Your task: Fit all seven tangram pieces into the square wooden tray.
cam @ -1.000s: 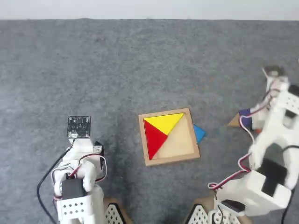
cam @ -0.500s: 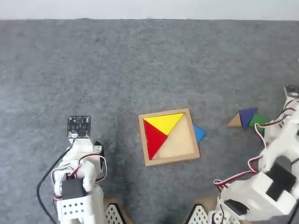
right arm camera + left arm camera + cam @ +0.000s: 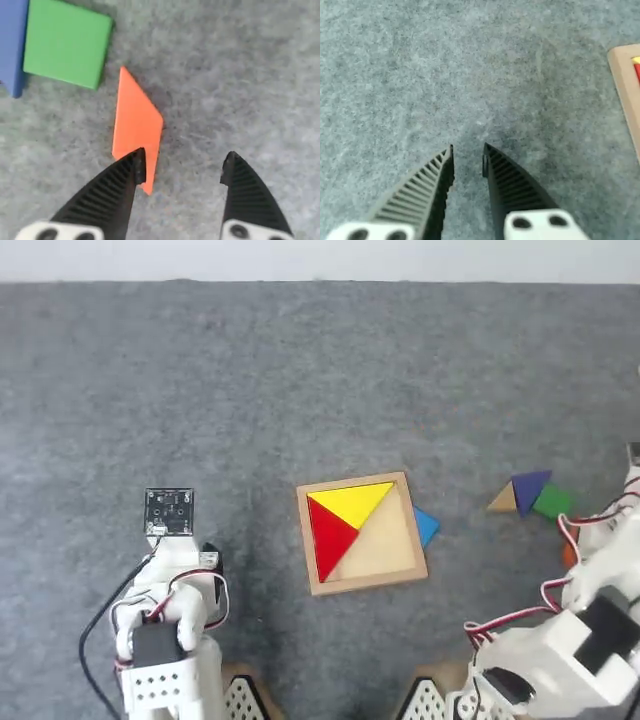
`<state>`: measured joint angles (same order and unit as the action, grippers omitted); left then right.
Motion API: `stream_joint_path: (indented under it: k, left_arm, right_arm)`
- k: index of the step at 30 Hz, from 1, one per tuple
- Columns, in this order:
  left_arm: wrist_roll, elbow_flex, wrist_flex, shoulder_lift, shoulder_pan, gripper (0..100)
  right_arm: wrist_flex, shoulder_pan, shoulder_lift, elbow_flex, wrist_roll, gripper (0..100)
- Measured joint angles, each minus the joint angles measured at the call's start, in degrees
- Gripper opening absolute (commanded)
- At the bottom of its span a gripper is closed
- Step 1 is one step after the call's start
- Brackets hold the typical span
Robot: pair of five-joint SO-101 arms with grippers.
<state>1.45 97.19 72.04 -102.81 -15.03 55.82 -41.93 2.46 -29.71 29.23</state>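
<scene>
Grey carpeted surface [image 3: 300, 370] is carrying everything, and the change on it is happening at the right side. The right arm [image 3: 585, 630] has been drawing back toward its base over the last second, so it is no longer covering the loose cluster there. The tan triangle [image 3: 503, 500], purple triangle [image 3: 528, 490] and green square [image 3: 552, 501] are now lying in plain sight, packed close together and well apart from the wooden tray [image 3: 370, 583].

Nothing has been carried across. The yellow triangle [image 3: 352, 503] and red triangle [image 3: 328, 537] are sitting in the tray as before, and the blue piece [image 3: 427, 526] is still lying against its right rim. Five pieces are therefore waiting outside.

The retreat seems to be lining the arm up on the orange piece [image 3: 136, 127], which is lying just beside the green square. The right fingers [image 3: 115, 190] are hanging over it, spread wide and holding nothing. One tip is covering the piece's near corner and the other is standing over bare carpet.

The left arm [image 3: 165, 620] is staying folded near its base. The left fingers [image 3: 427, 185] are nearly together with a narrow gap, holding nothing and pointing at bare carpet.
</scene>
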Motion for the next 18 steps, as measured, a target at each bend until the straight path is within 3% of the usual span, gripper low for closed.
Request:
stream_joint_path:
  k: [5, 18]
  left_arm:
    - [0.0, 0.0, 0.0, 0.0, 0.0, 9]
    - [0.0, 0.0, 0.0, 0.0, 0.0, 9]
  right_arm:
    - [-4.84, 1.67, -0.44, -2.73, -0.79, 24.5]
    - [-5.27, 10.73, -1.23, -8.79, -1.32, 24.5]
